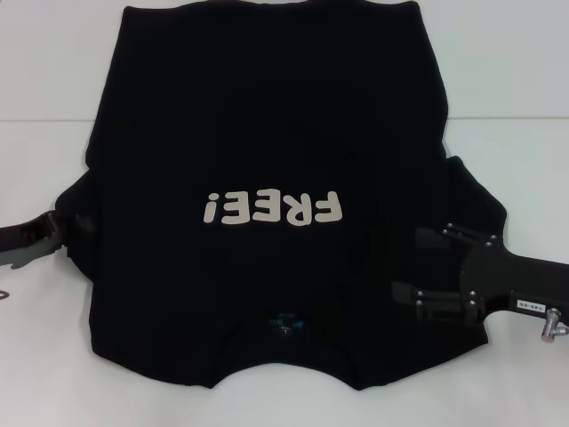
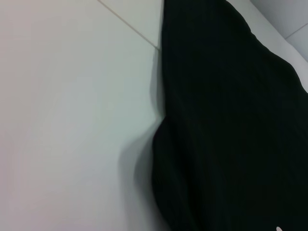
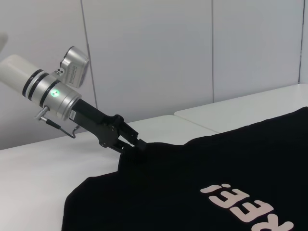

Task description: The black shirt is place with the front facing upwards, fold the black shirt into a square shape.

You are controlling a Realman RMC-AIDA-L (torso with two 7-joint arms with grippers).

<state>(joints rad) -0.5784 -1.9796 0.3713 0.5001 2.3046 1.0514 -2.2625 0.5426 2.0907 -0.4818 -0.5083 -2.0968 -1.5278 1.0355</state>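
Large black soft-cloth short-sleeved T-shirt (image 1: pixel 267 133) lies spread flat, front up, on white table. Cream "FREE!" lettering (image 1: pixel 271 207) across chest, small teal neck label (image 1: pixel 284 322) at collar (collar end nearest robot, hem far). Both sleeves spread out sideways; left sleeve edge slightly raised.

Black shirt (image 1: pixel 267 124), cream lettering, maybe teal label.

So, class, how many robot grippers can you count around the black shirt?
2. The left gripper is at the black shirt's left sleeve edge; the right gripper is over its right sleeve area.
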